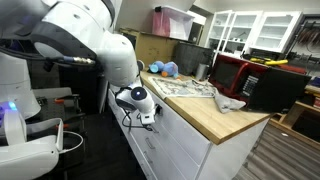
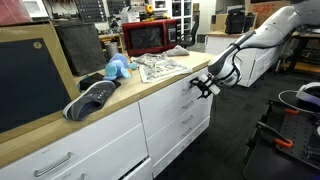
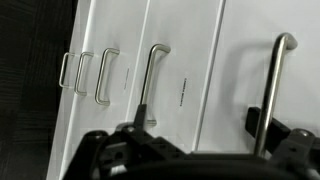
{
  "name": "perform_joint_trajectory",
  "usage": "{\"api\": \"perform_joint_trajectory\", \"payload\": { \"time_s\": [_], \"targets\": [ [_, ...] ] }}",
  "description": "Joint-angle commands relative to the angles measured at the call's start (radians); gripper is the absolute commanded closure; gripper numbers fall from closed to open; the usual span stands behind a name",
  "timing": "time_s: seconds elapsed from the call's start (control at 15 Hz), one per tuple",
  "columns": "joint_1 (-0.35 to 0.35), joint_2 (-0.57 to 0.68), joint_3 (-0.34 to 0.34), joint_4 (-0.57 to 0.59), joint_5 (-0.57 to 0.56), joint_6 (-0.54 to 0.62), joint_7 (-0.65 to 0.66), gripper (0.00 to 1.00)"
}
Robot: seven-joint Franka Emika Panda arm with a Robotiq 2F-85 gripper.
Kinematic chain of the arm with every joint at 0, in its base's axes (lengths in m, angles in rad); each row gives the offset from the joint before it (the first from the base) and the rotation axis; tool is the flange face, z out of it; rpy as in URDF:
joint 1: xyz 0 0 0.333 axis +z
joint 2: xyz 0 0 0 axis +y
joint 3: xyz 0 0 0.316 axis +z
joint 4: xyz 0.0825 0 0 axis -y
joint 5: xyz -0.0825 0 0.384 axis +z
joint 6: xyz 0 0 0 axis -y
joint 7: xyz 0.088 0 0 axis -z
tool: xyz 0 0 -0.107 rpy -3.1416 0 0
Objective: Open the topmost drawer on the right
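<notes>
Your gripper [image 3: 197,125] base is cut off at the wrist view's bottom edge; drawer [image 2: 165,95] handles clear to see.

Room round me looks like a workshop/lab. Long white cabinet run [image 1: 190,152] w/ butcher-block countertop [image 1: 228,118] shows in both exterior views. Grey wood-look plank floor [image 1: 288,160] in an exterior view; darker plain floor [image 2: 245,128] beside the cabinets in an exterior view. At the back, white glass-door cupboards [image 1: 255,28], brightly lit. Cluttered shelving [image 2: 95,10] far behind the counter. Dark framed board [image 2: 30,78] stands on the counter's near end. Light even, prob. overhead; no hard shadows.
</notes>
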Motion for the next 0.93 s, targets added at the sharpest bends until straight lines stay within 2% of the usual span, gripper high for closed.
{"api": "perform_joint_trajectory", "payload": {
  "time_s": [0.0,0.53,0.67,0.87],
  "targets": [
    [0.09,-0.079,-0.097,-0.032,0.07,-0.002,-0.005,0.0],
    [0.192,-0.248,-0.202,-0.165,0.148,-0.003,0.021,0.0],
    [0.168,-0.265,-0.19,-0.202,0.128,0.0,0.026,0.0],
    [0.038,-0.239,-0.105,-0.228,0.056,0.0,0.024,0.0]
  ]
}}
